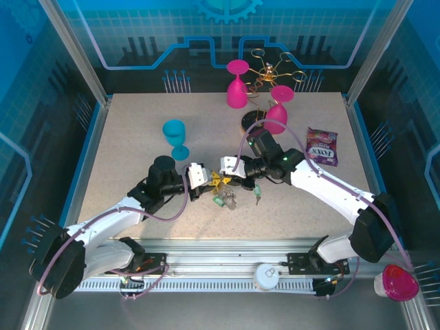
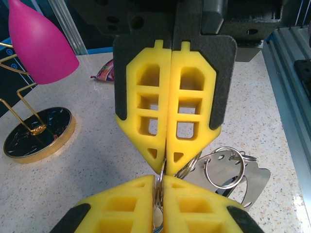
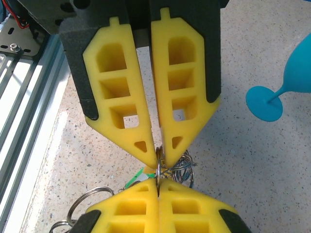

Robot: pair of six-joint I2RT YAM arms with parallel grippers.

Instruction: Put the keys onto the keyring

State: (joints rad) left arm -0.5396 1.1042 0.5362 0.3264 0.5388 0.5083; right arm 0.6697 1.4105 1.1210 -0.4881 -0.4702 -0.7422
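Both grippers meet tip to tip at the table's middle. My left gripper (image 1: 212, 180) (image 2: 163, 178) is slightly open around the keyring (image 2: 159, 187), a thin metal ring standing on edge between its yellow pads. My right gripper (image 1: 227, 177) (image 3: 159, 183) is shut on the same keyring (image 3: 158, 167) from the opposite side. Smaller silver rings and a flat metal piece (image 2: 228, 170) lie just beside the tips. The keys (image 1: 224, 200) hang and lie below the grippers; a green tag (image 3: 136, 178) shows by the right gripper's fingers.
A teal goblet (image 1: 175, 137) stands left of the grippers. Two pink goblets (image 1: 237, 86) (image 1: 278, 106) and a gold wire stand (image 1: 265, 72) with a round black base (image 2: 39, 133) sit at the back. A candy packet (image 1: 322, 146) lies at the right.
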